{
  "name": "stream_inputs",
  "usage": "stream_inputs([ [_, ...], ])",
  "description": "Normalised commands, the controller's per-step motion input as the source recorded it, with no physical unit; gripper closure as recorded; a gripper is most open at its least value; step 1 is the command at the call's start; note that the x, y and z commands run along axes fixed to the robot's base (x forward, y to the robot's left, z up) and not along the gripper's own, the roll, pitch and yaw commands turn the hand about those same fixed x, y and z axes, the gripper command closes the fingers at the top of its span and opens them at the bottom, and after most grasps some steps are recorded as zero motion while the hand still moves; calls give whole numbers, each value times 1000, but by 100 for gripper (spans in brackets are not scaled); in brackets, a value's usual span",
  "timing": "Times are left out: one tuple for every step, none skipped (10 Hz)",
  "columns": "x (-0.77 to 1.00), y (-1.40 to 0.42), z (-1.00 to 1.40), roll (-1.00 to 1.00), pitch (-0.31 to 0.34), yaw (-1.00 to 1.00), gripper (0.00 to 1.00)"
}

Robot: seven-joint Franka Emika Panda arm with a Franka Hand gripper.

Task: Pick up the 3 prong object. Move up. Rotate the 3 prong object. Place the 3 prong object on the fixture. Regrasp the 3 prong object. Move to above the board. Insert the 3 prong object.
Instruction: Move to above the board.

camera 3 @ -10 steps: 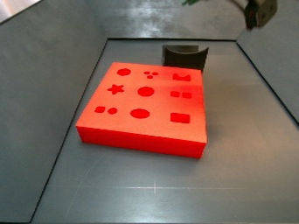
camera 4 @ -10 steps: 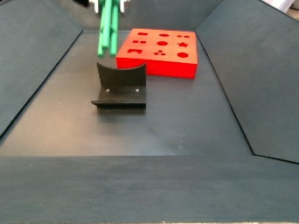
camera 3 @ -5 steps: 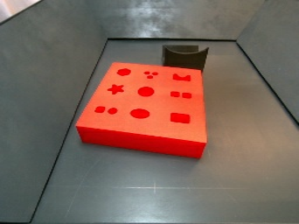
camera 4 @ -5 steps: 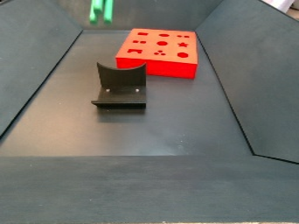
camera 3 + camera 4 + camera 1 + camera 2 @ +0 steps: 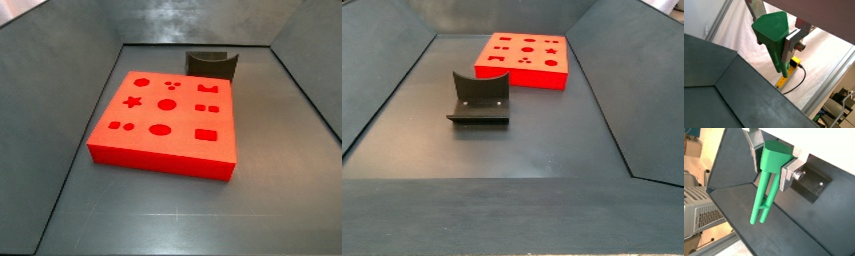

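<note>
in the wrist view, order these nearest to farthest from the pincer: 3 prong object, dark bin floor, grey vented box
1. 3 prong object: clamped in the pincer, prongs hanging away from it.
2. Dark bin floor: past the prong tips.
3. Grey vented box: outside the bin, beyond its rim.

The second and third are judged from one wrist view, so that order is less sure.

the hand (image 5: 773, 159) shows only in both wrist views, out of sight in both side views; it is clamped on the 3 prong object (image 5: 767, 183), whose wide head sits between the fingers (image 5: 788, 170) while its prongs hang free, clear of the floor.

on the floor (image 5: 274, 190), the fixture (image 5: 211, 64) stands just behind the board (image 5: 168, 120) in a side view, close to it but apart (image 5: 480, 98). the board (image 5: 525, 58) lies flat.
</note>
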Motion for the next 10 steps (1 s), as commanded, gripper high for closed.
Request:
stream_inputs([
  [-49, 45, 845, -69, 79, 18, 100],
  [-31, 25, 669, -65, 90, 25, 100],
  [-7, 9, 442, -61, 110, 36, 100],
  [8, 0, 276, -62, 129, 47, 100],
  [-473, -1000, -190, -1000, 25, -57, 100],
  [-471, -1000, -211, -1000, 19, -52, 100],
  [-493, -1000, -202, -1000, 1, -45, 100],
  [-508, -1000, -219, -1000, -7, -43, 100],
  [-529, -1000, -211, -1000, -18, -42, 100],
  [-541, -1000, -213, -1000, -23, -41, 100],
])
